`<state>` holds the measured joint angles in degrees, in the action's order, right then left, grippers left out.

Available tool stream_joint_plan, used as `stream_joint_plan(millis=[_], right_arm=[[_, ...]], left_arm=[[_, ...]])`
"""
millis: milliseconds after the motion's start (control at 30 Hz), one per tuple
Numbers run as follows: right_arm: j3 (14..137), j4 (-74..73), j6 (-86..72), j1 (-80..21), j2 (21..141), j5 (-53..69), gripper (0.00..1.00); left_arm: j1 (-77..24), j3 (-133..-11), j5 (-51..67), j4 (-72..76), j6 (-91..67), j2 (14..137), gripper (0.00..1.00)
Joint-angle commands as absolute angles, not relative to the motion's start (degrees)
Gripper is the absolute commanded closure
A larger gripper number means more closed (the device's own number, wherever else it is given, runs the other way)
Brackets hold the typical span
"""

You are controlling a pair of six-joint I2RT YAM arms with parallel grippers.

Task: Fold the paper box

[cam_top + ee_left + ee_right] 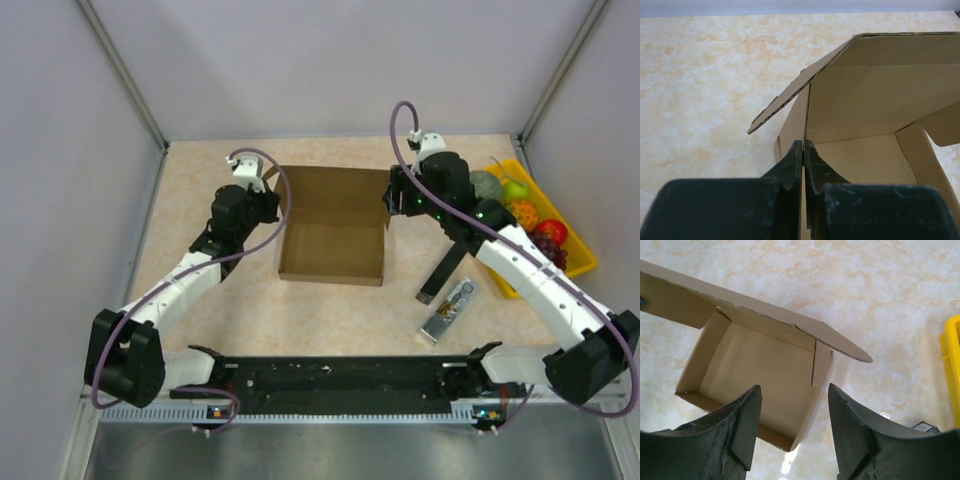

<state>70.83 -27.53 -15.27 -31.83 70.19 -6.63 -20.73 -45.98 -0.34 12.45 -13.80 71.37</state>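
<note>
Paper box wall pinched inside left gripper (its left side).

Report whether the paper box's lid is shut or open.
Open. The lid of the paper box stands raised at the far side, leaving the floor and inner walls exposed in every view.

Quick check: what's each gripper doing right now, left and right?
Left gripper: closed, pinching the paper box side wall.
Right gripper: open, at the box's opposite wall, holding nothing.
</note>
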Motion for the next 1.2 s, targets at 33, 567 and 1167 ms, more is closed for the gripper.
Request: stream_joint_plan(millis=[33, 567, 1167], right_arm=[[75.3, -29.2, -11.3, -33.6, 73.8, -9.9, 0.48], [72.1, -19.7, -7.6, -35.9, 78.8, -21.2, 0.64], [70.0, -13.6, -5.9, -36.5, 80.7, -21.0, 0.98]], left_arm=[[-20.5, -48.5, 3.3, 16.0, -13.7, 71.9, 1.0], [-20.4, -48.0, 2.4, 14.8, -14.3, 71.4, 1.0], [-11.8, -52.6, 17.0, -2.7, -17.3, 60.9, 0.58]])
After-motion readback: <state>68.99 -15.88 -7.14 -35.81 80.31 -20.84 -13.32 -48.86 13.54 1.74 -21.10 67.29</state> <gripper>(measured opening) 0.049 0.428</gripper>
